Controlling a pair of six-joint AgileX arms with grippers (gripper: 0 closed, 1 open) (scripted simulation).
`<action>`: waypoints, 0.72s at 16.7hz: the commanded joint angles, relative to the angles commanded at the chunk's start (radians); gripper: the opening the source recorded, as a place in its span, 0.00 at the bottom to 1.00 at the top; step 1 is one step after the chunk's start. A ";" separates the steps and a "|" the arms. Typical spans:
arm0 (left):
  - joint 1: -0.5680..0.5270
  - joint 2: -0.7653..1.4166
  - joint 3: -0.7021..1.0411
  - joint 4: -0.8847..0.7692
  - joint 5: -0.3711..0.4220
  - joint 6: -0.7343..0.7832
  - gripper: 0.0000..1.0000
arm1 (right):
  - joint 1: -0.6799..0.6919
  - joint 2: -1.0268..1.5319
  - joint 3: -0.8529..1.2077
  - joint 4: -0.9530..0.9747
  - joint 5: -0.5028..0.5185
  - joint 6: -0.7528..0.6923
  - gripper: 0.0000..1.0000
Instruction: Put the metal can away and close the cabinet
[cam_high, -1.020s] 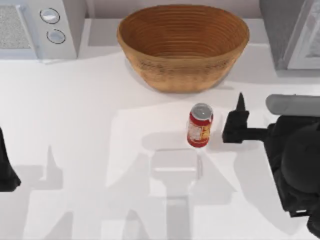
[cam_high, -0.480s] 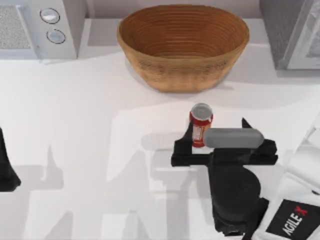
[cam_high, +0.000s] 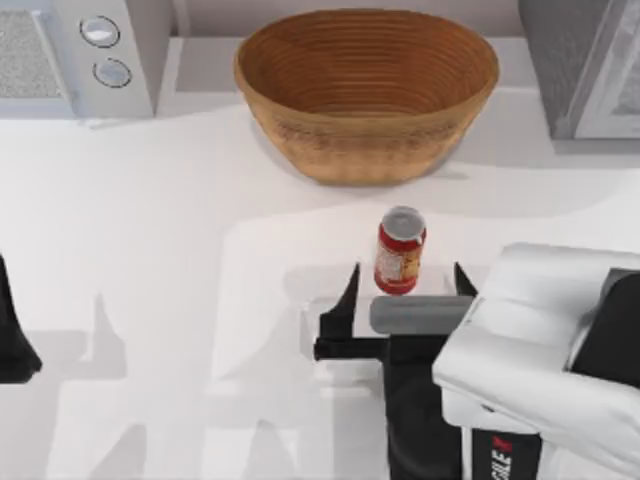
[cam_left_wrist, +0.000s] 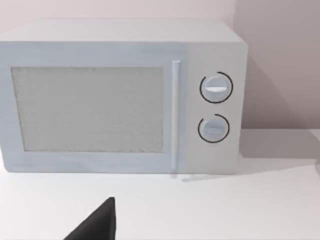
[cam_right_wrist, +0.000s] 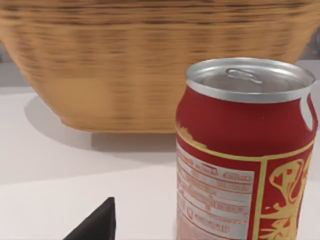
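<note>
Two black fingers of the right claw (cam_high: 406, 305) stand spread apart on the white bench (cam_high: 160, 230), one at each side of the metal can (cam_high: 400, 250) and just short of it, so nothing is pinched. That can stands upright near the middle of the bench, in front of the wicker bowl (cam_high: 366, 92) and apart from it. From the right wrist view the can (cam_right_wrist: 245, 155) looms close, silver lid and red label facing the camera, with the bowl (cam_right_wrist: 150, 65) behind. At the far left edge sits the left claw (cam_high: 15, 335), parked; I cannot tell how its fingers stand. A microwave (cam_left_wrist: 120, 97) stands in the back left corner, and a grey cabinet (cam_high: 580, 65) in the back right.
</note>
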 joint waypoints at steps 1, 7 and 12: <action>0.000 0.000 0.000 0.000 0.000 0.000 1.00 | 0.003 0.019 0.009 0.017 0.005 -0.010 1.00; 0.000 0.000 0.000 0.000 0.000 0.000 1.00 | 0.007 0.057 0.029 0.053 0.015 -0.032 1.00; 0.000 0.000 0.000 0.000 0.000 0.000 1.00 | -0.002 0.088 0.055 0.039 0.007 -0.028 1.00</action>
